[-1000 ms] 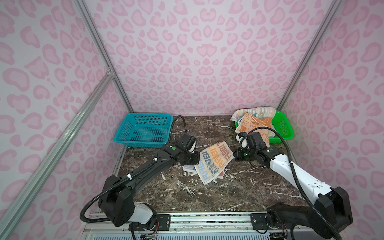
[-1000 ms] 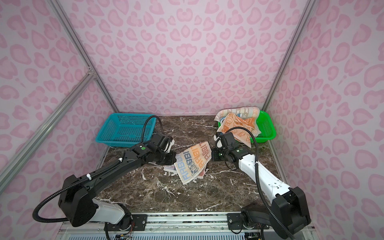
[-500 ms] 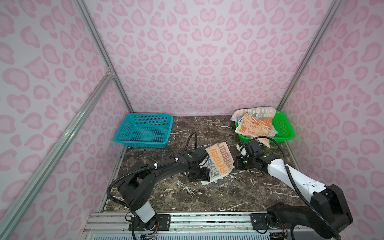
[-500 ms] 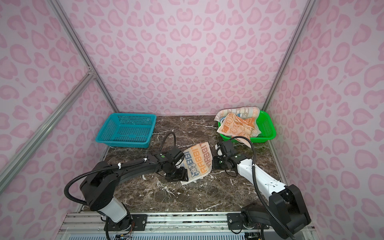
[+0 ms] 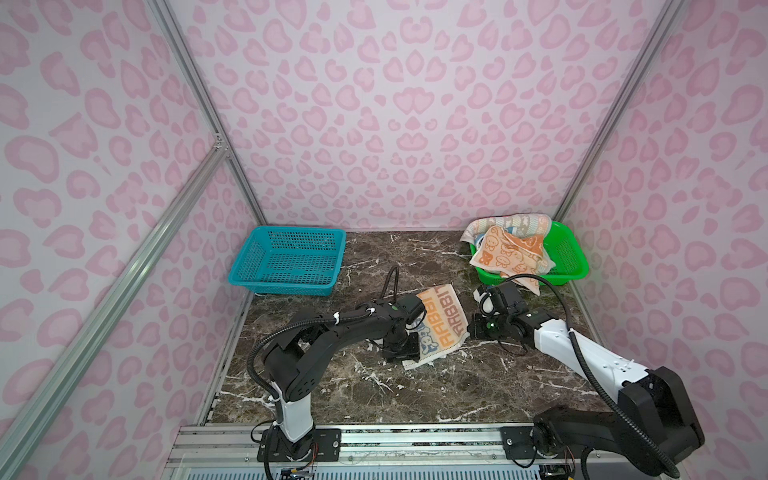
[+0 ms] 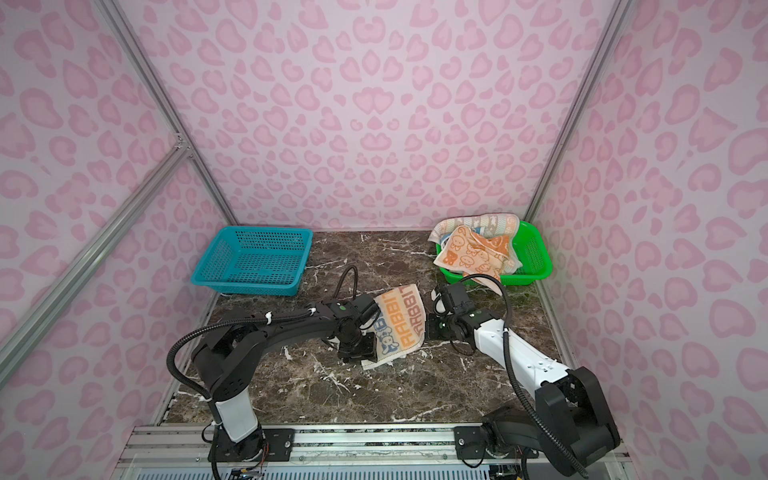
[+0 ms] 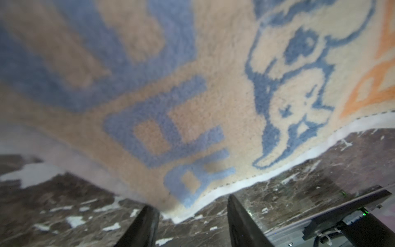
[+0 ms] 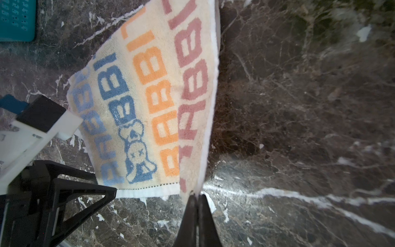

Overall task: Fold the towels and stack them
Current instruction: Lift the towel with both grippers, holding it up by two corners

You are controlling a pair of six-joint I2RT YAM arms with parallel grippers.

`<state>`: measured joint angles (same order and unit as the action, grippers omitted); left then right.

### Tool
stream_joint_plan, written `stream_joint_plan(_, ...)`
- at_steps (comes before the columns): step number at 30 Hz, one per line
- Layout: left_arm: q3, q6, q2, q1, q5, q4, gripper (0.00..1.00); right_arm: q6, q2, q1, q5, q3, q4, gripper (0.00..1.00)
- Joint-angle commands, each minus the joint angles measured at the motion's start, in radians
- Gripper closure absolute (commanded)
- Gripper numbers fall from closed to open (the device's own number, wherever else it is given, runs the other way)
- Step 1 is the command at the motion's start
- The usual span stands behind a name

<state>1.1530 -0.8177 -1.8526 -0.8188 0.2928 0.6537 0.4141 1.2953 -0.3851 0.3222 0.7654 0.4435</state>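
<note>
Right wrist: right tool (image 8: 196,196) pinches RABBIT towel (image 8: 149,96) corner | left wrist: left tool (image 7: 191,205) parted | in both top views unclear

Robot test booth, pink printed wall panels (image 5: 395,104), aluminium frame struts (image 5: 199,95), marble-look tabletop (image 5: 415,390), arms (image 5: 316,345) mounted on front rail (image 5: 415,440)

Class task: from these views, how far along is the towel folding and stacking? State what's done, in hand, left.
Done: one RABBIT towel is out on the table; nothing is stacked, and the blue basket holds no towel. In hand: the right gripper is shut on that towel's edge; the left gripper has its fingers apart by the hem. Left: finishing this fold, plus the towels heaped in the green basket.
</note>
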Motion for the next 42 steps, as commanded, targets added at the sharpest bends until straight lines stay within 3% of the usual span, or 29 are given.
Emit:
stream_joint_plan(1, -0.007, -0.009, -0.039, -0.001, -0.004, 0.024, 0.53, -0.015, 0.005, 0.003, 0.015, -0.009, -0.026, 1.00)
stream_joint_plan(5, -0.010, 0.003, -0.071, -0.001, 0.000, 0.039, 0.63, -0.015, 0.005, 0.005, 0.020, -0.024, -0.035, 1.00)
stream_joint_plan(10, 0.006, 0.012, -0.063, 0.002, -0.032, 0.057, 0.96, -0.015, -0.002, 0.006, 0.021, -0.036, -0.036, 1.00)
stream_joint_plan(17, 0.065, 0.065, 0.064, 0.057, -0.113, 0.062, 0.96, -0.039, -0.010, 0.011, 0.034, 0.002, -0.041, 1.00)
stream_joint_plan(23, 0.185, 0.213, 0.208, 0.152, -0.157, 0.049, 0.97, -0.073, 0.001, 0.014, 0.024, 0.116, -0.039, 1.00)
stream_joint_plan(32, 0.505, 0.409, 0.241, 0.324, -0.124, 0.047, 0.97, -0.165, 0.133, 0.042, 0.005, 0.526, 0.007, 1.00)
stream_joint_plan(37, 0.674, 0.501, 0.243, 0.362, -0.096, 0.059, 0.97, -0.214, 0.171, 0.055, 0.010, 0.758, 0.045, 1.00)
stream_joint_plan(42, 0.681, 0.594, 0.332, 0.361, 0.001, 0.083, 0.97, -0.231, 0.081, 0.055, 0.062, 0.770, 0.049, 1.00)
